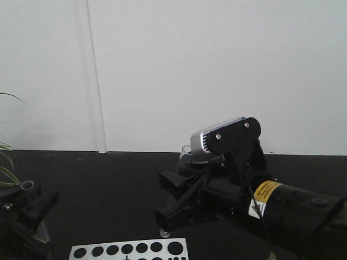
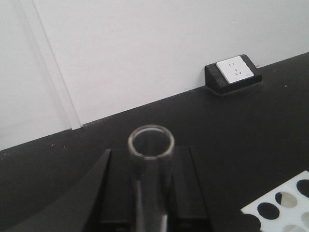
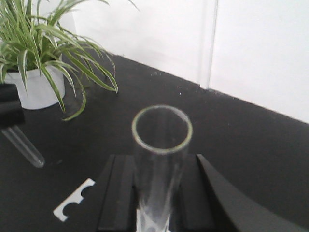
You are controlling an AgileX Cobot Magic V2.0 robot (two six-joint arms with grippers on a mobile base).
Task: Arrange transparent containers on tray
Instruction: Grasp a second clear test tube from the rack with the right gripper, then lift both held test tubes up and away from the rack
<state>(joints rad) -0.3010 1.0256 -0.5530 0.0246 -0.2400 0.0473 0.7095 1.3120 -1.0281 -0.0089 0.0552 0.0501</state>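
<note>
Two clear glass test tubes are held, one per gripper. In the left wrist view, one test tube [image 2: 150, 145] stands between the black fingers of my left gripper [image 2: 152, 162], open rim toward the camera. In the right wrist view, my right gripper [image 3: 160, 166] is shut on the other test tube [image 3: 162, 130] in the same way. The front view shows the left gripper [image 1: 30, 203] low at the left and the right gripper [image 1: 174, 196] near the middle. The left gripper's tube [image 3: 24, 147] hangs rounded end down over the black table. The tray is partly in view.
The tray, a white rack with round holes [image 1: 130, 249], lies at the front between the arms, its corner [image 2: 285, 203] right of the left gripper. A potted plant [image 3: 36, 53] stands far left. A wall socket block [image 2: 234, 70] sits at the table's back edge.
</note>
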